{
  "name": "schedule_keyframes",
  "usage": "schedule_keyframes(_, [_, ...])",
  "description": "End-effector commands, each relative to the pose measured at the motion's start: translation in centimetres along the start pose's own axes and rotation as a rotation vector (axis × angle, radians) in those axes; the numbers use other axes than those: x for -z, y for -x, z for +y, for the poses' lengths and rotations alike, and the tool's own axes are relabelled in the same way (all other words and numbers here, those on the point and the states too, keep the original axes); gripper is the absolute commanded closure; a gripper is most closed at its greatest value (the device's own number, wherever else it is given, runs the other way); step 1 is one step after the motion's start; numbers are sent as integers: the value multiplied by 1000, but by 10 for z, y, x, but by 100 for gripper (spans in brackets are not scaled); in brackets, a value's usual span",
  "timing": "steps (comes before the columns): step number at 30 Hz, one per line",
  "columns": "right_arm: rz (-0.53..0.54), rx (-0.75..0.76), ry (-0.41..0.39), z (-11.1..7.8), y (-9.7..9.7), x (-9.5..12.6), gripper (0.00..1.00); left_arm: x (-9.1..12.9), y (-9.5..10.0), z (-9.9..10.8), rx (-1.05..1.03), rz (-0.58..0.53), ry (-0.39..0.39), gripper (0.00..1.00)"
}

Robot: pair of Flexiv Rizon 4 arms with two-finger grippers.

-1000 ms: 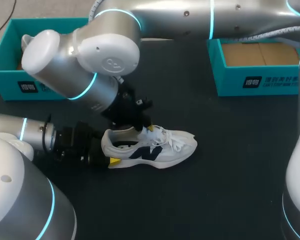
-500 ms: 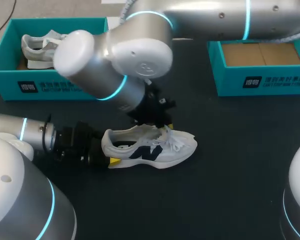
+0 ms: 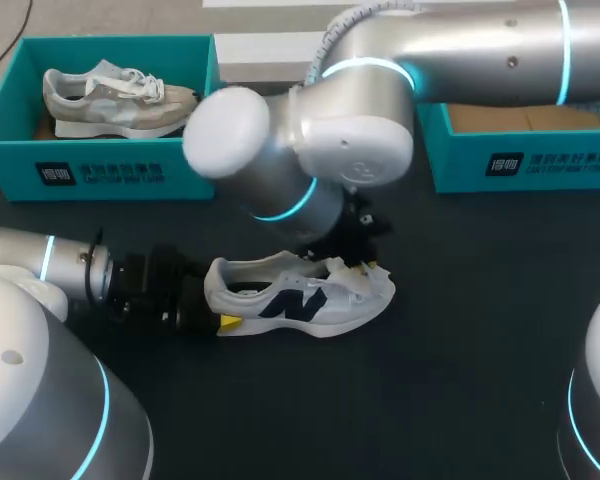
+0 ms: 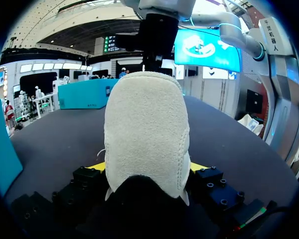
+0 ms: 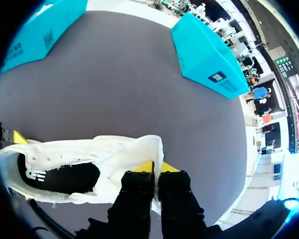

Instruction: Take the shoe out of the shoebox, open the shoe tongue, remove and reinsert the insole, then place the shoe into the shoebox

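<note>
A white shoe [image 3: 310, 300] with a dark logo lies on its sole on the dark table, toe to the right. My left gripper [image 3: 218, 298] is at its heel. In the left wrist view the heel [image 4: 147, 129] fills the space between that gripper's [image 4: 147, 167] fingers, which press it from both sides. My right arm reaches over from the right, and its gripper [image 3: 358, 262] is down at the laces. In the right wrist view the shoe's dark mouth [image 5: 60, 177] is wide and the right gripper [image 5: 157, 167] is shut on the raised tongue [image 5: 139, 149].
A teal shoebox [image 3: 100, 170] at the back left holds a second, grey shoe [image 3: 115, 100]. Another teal box [image 3: 520, 165] with a bare cardboard floor stands at the back right. My right arm's big elbow [image 3: 300, 150] hangs over the table's middle.
My right arm has swung to the right along the shoe toward the toe, drawing the tongue with it and uncovering the back left box. The left gripper and the heel stayed put.
</note>
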State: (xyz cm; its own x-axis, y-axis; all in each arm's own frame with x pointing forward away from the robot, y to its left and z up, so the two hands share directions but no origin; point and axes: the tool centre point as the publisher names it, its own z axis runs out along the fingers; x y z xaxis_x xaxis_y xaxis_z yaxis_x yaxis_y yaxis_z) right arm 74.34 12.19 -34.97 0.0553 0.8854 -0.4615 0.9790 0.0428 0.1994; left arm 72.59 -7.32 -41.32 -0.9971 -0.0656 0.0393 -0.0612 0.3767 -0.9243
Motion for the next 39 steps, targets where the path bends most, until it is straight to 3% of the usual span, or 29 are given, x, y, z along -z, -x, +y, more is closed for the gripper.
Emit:
schedule_keyframes(1, [-23, -169, 16, -9, -6, -19, 84, 1, -1, 3, 0, 0, 4, 100])
schedule_keyframes(3, [-44, -160, 8, -10, -8, -22, 69, 1, -1, 3, 0, 0, 4, 100])
schedule_keyframes(5, [-56, -153, -3, -10, -9, -24, 38, 1, -1, 3, 0, 0, 4, 100])
schedule_keyframes(6, [-70, -154, -13, -10, -9, -24, 13, 1, -1, 3, 0, 0, 4, 100])
schedule_keyframes(7, [-72, -152, -15, -10, -8, -24, 0, 1, -1, 3, 0, 0, 4, 100])
schedule_keyframes(15, [-122, -170, -20, -10, 8, -4, 0, 1, -1, 3, 0, 0, 4, 100])
schedule_keyframes(20, [-84, -175, 9, -7, 15, 18, 0, 1, -1, 3, 0, 0, 4, 100])
schedule_keyframes(24, [-26, -137, 78, -4, 16, 47, 0, 1, -1, 3, 0, 0, 4, 100])
schedule_keyframes(32, [-37, 13, 192, 7, 14, 105, 0, 1, -1, 3, 0, 0, 4, 100])
schedule_keyframes(39, [-26, 196, 295, 28, 4, 152, 0, 1, -1, 3, 0, 0, 4, 100])
